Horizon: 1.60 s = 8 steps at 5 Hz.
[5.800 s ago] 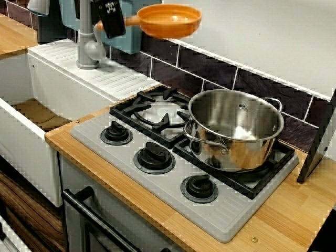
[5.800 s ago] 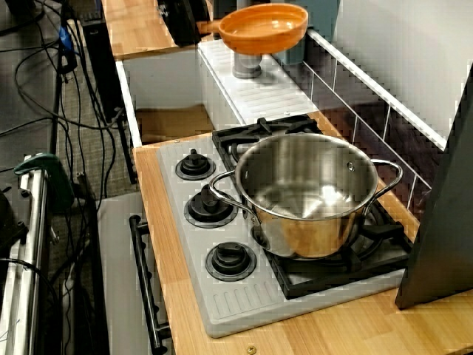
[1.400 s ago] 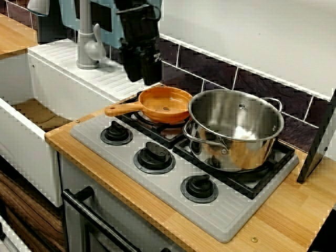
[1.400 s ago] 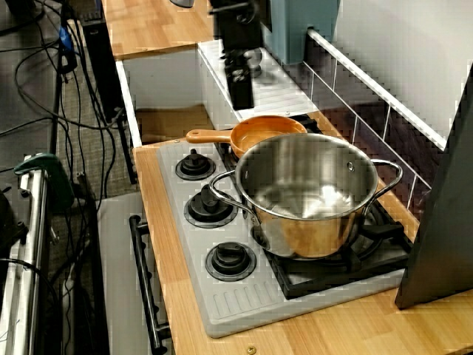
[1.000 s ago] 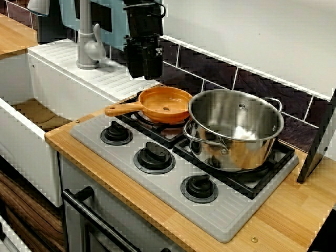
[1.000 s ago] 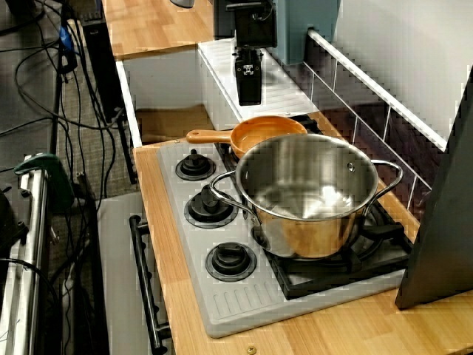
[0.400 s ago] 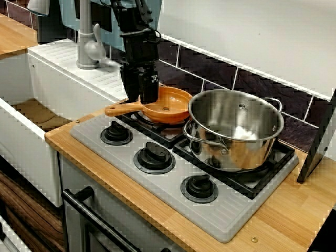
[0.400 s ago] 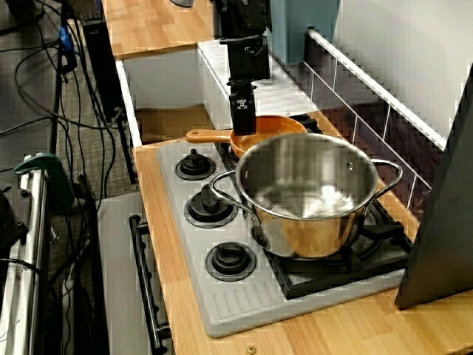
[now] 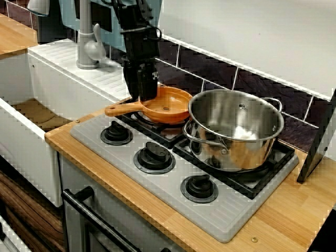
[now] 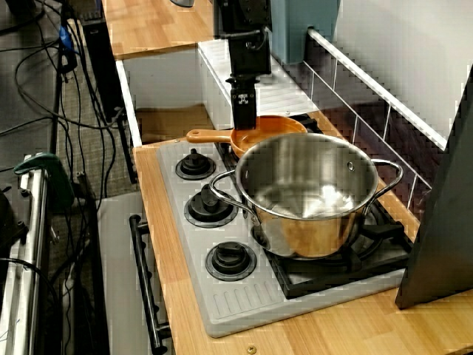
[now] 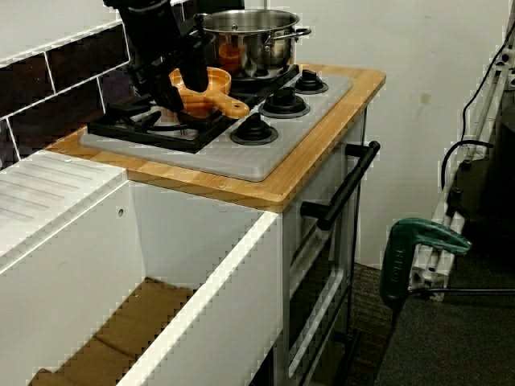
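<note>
An orange pan with a long handle sits on the back left burner, touching a large steel pot. My black gripper hangs just over the pan's rim, where the handle joins. Its jaws look spread and hold nothing. I cannot tell whether the tips touch the rim. The view along the counter shows the gripper side-on above the pan, behind the pot. From the sink side, the gripper partly hides the pan, with the pot beyond.
The grey hob has three black knobs along its front. A grey faucet and a deep white sink lie to the left. A black panel leans at the right. Floor cables and a green clamp lie beside the unit.
The pan, once held high in the gripper, was set on the burner and let go. The gripper rose, dropped to the pan's rim, and has since lifted very slightly.
</note>
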Each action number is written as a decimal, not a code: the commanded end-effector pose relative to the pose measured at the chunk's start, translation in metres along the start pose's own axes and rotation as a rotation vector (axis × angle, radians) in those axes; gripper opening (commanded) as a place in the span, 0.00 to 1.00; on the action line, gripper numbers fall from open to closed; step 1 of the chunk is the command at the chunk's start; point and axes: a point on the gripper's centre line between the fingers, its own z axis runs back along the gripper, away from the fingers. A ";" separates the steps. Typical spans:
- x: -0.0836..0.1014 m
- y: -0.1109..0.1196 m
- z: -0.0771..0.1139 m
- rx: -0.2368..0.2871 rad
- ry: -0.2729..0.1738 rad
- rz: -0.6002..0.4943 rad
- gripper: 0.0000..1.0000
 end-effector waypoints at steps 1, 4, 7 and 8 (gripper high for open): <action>-0.003 -0.002 0.022 0.032 -0.059 -0.029 0.00; -0.012 -0.008 0.030 0.038 -0.079 -0.040 0.00; -0.015 -0.021 0.051 0.032 -0.105 -0.084 1.00; -0.014 -0.023 0.046 0.026 -0.104 -0.131 1.00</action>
